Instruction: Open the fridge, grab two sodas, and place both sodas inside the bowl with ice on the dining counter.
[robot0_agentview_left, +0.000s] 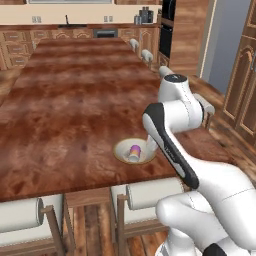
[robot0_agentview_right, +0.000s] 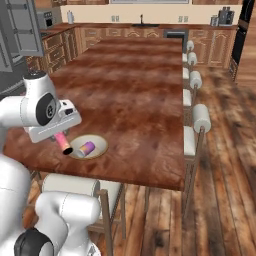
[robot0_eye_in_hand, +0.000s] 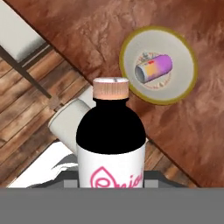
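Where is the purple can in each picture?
Left base view: the can lies in the bowl, bottom middle, left of the arm.
Right base view: the can lies in the bowl, left of middle, by the bottle.
Hand view: the can is upper right, in the bowl.
Shared landmark: the bowl.
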